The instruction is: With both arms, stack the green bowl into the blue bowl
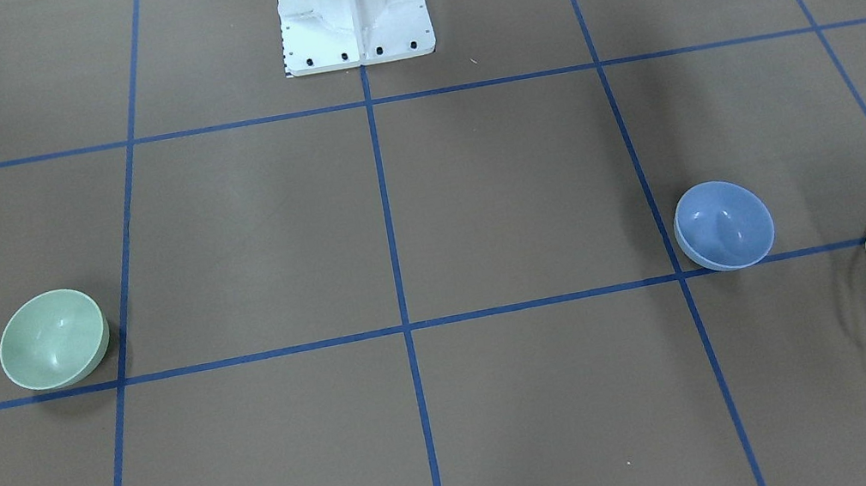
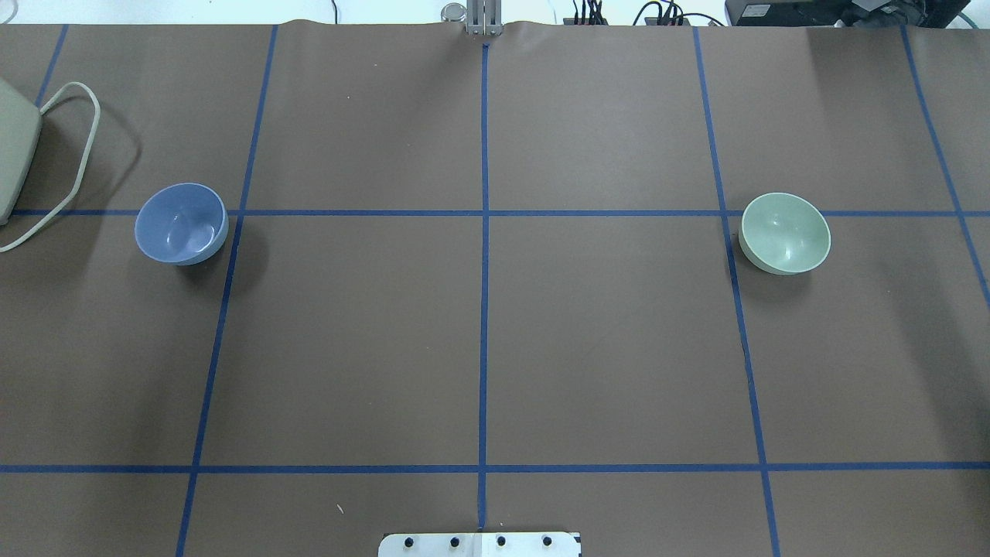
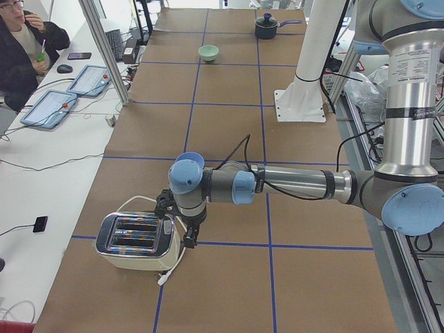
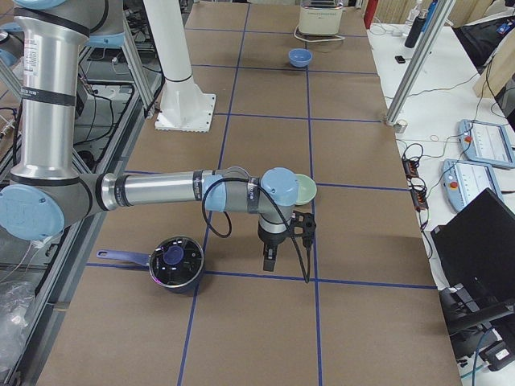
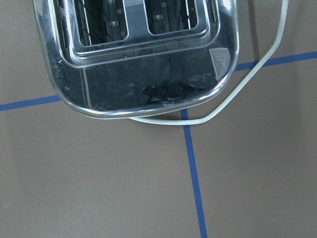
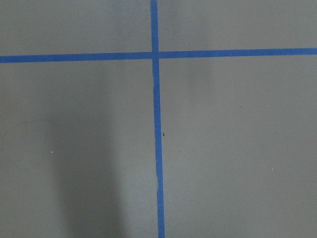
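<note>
The green bowl [image 1: 53, 340] stands upright and empty on the brown table; it also shows in the overhead view [image 2: 785, 234]. The blue bowl [image 1: 723, 225] stands upright and empty far from it, across the table [image 2: 182, 224]. Neither arm shows in the overhead or front view. In the left side view my left gripper [image 3: 187, 238] hangs beside the toaster. In the right side view my right gripper [image 4: 269, 257] hangs over bare table just in front of the green bowl [image 4: 306, 190]. Both grippers are wide open. No fingers show in the wrist views.
A chrome toaster [image 3: 135, 239] with a white cord lies past the blue bowl at the table's end, filling the upper part of the left wrist view [image 5: 138, 49]. A dark pot [image 4: 175, 261] sits near the right arm. The white pedestal [image 1: 353, 12] stands at the robot's side. An operator [image 3: 24, 41] sits beside the table.
</note>
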